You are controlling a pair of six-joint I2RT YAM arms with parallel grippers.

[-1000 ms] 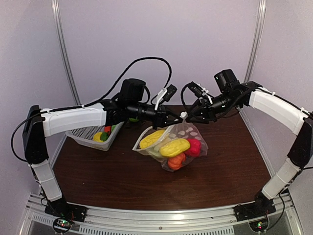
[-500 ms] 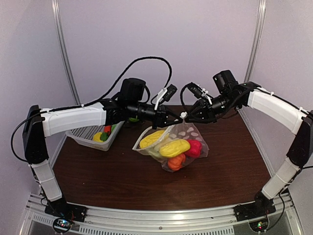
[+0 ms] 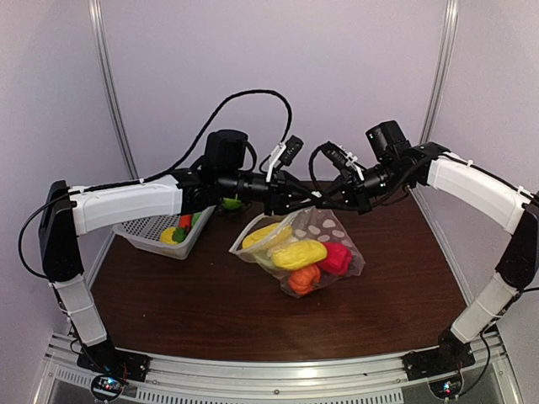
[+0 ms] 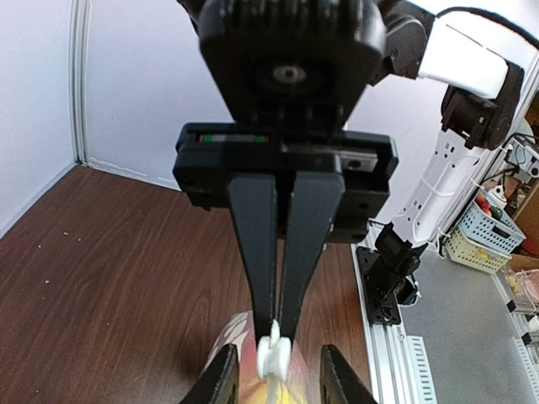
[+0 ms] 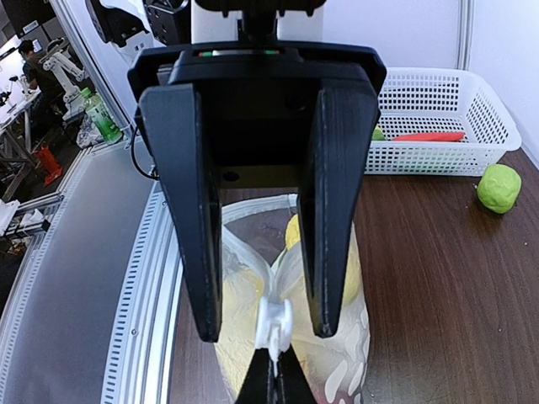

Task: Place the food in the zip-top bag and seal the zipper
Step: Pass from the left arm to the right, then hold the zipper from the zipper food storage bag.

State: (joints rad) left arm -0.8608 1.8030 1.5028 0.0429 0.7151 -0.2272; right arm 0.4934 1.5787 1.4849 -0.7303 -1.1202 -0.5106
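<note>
Now w/ grips swapped vs 1 s ago: opened L gripper, fingers apart astride white zipper slider; clamped R gripper shut on it. Kept zip-top bag w/ food inside on table centre, mouth held up. Saw R pinch via both wrist cams; basket & loose green piece clearly only via R.

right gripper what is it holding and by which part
The right gripper pinches the bag by the white zipper tab at its mouth.
</note>
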